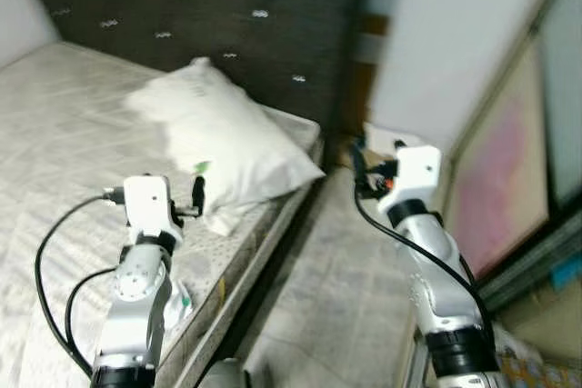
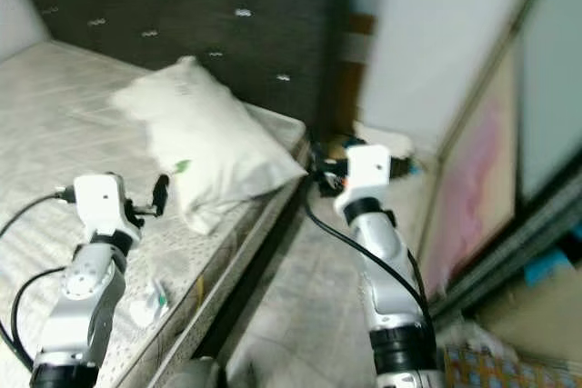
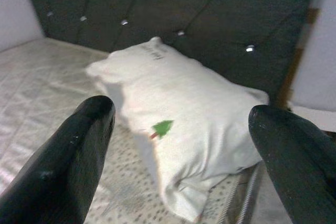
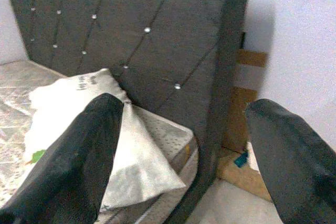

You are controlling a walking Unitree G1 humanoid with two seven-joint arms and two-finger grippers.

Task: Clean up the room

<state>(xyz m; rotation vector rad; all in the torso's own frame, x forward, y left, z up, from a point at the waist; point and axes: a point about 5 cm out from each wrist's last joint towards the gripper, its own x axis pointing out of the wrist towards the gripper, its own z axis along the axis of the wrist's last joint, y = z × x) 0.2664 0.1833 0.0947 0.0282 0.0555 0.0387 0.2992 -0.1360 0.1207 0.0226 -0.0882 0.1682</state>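
Overhead, head views slightly blurred. Bed (image 1: 55, 124) on the robot's left, bare pale quilted mattress, dark tufted headboard (image 1: 209, 15) with silver studs behind it. White pillow (image 1: 223, 147) lies at the head end near the mattress's right edge, one corner overhanging the side; a small green tree mark shows on its cover. Small crumpled white-and-green item (image 2: 153, 302) on the mattress close to the near edge, just beside the left forearm; too blurred to identify.

Left gripper (image 3: 181, 145) held above the mattress, short of the pillow, pointing at it; fingers (image 3: 73, 156) spread wide, nothing between them. Pillow sits in the gap as seen from the wrist, not touched.

Right gripper (image 4: 184, 145) raised over the floor strip beside the bed, aimed at the headboard's corner; fingers (image 4: 79, 150) also spread apart, empty.

Floor (image 1: 336, 297) between bed and wall is pale. Brown cardboard (image 4: 241, 124) stands in the corner by the headboard, a small blue object (image 4: 241, 159) at its foot. Framed pink panel (image 1: 500, 179) leans along the right wall. White clutter (image 2: 382, 140) on the floor in the corner, unclear
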